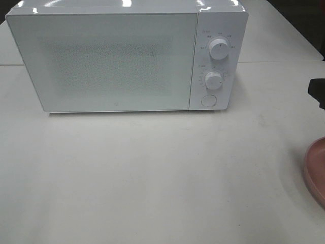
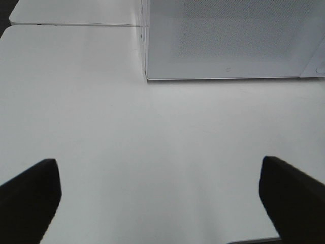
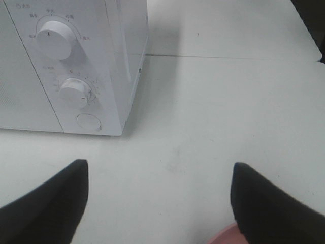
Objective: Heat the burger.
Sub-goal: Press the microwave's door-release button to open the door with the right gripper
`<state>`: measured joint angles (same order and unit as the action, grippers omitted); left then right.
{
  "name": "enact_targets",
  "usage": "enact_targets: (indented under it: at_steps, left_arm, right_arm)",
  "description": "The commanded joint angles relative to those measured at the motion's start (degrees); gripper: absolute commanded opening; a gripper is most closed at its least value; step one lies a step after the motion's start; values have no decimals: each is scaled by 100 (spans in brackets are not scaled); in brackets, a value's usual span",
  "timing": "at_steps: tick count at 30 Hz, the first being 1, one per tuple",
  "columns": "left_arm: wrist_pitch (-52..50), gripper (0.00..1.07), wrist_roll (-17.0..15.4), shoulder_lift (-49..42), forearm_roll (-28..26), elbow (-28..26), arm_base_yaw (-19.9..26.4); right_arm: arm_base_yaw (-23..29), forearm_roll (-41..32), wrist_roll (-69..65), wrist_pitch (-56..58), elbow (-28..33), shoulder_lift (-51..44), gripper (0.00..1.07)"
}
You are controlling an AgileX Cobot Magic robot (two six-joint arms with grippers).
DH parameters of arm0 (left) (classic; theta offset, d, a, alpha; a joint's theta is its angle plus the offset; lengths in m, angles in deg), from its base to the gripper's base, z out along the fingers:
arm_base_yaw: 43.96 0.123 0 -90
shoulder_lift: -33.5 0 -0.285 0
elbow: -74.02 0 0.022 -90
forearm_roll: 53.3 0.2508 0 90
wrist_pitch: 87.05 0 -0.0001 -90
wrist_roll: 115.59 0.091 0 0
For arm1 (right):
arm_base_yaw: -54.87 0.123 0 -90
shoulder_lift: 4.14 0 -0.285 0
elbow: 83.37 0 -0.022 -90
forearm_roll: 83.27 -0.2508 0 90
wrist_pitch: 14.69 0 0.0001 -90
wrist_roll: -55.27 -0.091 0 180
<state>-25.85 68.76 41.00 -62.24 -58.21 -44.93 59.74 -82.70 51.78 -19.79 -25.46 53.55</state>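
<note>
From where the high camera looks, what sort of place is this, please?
Probably a test bench staged as a kitchen corner, not a real kitchen: a closed white microwave with two dials stands on plain white tables pushed together, and a pink plate lies at the right edge.

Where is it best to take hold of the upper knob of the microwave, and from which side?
Probably pinch the upper knob across its round side wall, coming straight at the front of the microwave: it is a short cylinder standing out from that front.
</note>
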Motion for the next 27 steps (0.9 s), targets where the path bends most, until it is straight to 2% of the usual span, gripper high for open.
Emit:
enact_targets:
  at_steps: [1, 6, 14, 19, 21, 22, 23, 24, 26, 27]
  left_arm:
    - [0, 98, -29, -97, -11, -6, 0]
    - [0, 98, -29, -97, -11, -6, 0]
    - [0, 98, -29, -97, -11, -6, 0]
    - [0, 98, -29, -97, -11, -6, 0]
    - [0, 98, -29, -97, -11, -6, 0]
    - [0, 98, -29, -97, -11, -6, 0]
    - [0, 98, -29, -97, -11, -6, 0]
    - [0, 98, -29, -97, -11, -6, 0]
    - [0, 98, -29, -97, -11, -6, 0]
    - [0, 98, -29, -97, -11, -6, 0]
  right_arm:
    - [-6, 6, -40, -779, 160, 235, 75]
    - [-6, -17, 172, -1427, 235, 699, 75]
    - [6, -516, 682, -2263, 235, 1295, 75]
    - [464, -831, 1060, -2584, 235, 1530, 75]
    - [819, -1283, 1398, -2825, 235, 1759, 75]
    - [819, -1283, 1398, -2825, 235, 1759, 75]
    - [1077, -1627, 1656, -3002, 235, 1914, 75]
    - [1077, -1627, 1656, -3002, 235, 1914, 75]
    - [1461, -2154, 1965, -3335, 235, 2126, 75]
    - [1461, -2154, 1965, -3335, 235, 2126, 75]
